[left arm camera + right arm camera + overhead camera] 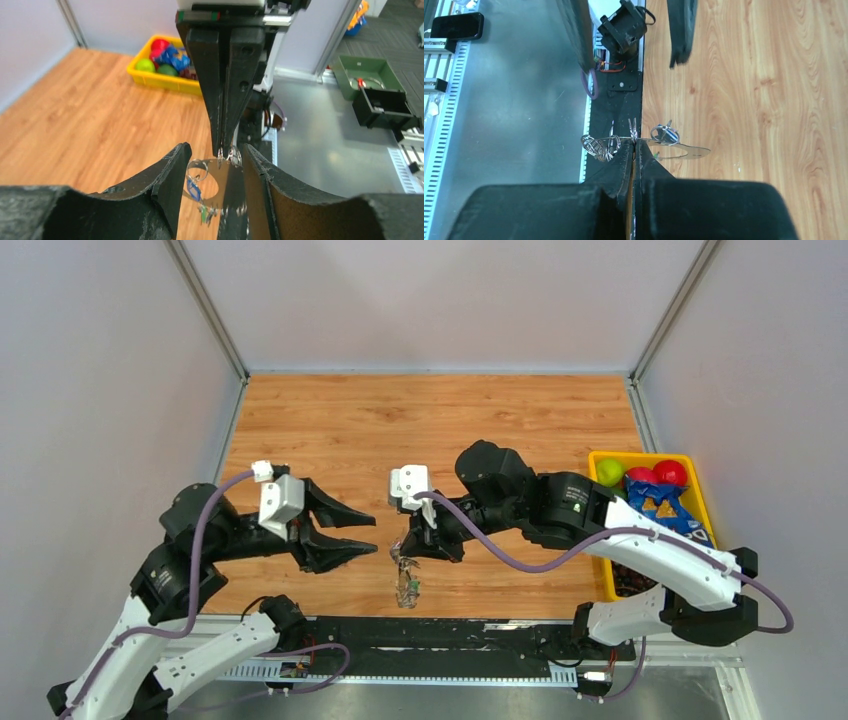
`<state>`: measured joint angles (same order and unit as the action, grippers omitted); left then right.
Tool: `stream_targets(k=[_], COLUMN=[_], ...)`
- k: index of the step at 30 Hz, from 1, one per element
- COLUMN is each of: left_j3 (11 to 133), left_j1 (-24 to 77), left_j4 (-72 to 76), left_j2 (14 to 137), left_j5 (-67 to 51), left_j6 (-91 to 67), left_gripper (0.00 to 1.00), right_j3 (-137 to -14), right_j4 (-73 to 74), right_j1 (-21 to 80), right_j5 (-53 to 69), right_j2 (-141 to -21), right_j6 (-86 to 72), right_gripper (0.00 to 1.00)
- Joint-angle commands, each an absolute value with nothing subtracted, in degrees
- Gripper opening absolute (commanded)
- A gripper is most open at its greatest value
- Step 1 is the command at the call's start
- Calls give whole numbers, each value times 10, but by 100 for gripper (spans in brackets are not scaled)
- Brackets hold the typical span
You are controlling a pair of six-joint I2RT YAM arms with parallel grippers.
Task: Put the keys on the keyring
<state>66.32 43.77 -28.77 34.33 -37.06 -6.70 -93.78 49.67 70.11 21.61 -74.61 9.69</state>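
My right gripper [405,546] is shut on the keyring [405,578] and holds it well above the wooden table near the front edge. In the right wrist view the thin silvery loop [691,149] runs across my shut fingertips [634,146], with small rings [664,134] on either side. My left gripper [373,536] is open, its tips just left of the ring. In the left wrist view its open fingers [172,167] flank the ring, the blue tag [194,189] and small dangling metal bits [209,212]. I cannot tell single keys apart.
A yellow bin [700,490] with fruit and a blue packet stands at the right; it also shows in the left wrist view [150,80]. A black rail [450,635] runs along the table's front edge. Green and black boxes [372,75] sit off the table.
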Motion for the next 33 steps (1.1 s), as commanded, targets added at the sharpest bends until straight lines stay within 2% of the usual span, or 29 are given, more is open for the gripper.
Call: stream_targets(k=[1,26,33], left_j3=[678,657,655], left_j1=[438,438,438], left_j4=[-381,-420,-412], left_j2=[377,407,410], left_j5=[-388,-403,-409], left_j6=[-43,-15,-11], left_gripper=[53,44,36], right_j3=[-946,-993,-999], right_j4=[488,485,484], right_j1=[704,704,704], right_j5=[233,237,238], right_j2=[-755,-799,-801], right_j6=[69,48,47], right_gripper=[0,0,0])
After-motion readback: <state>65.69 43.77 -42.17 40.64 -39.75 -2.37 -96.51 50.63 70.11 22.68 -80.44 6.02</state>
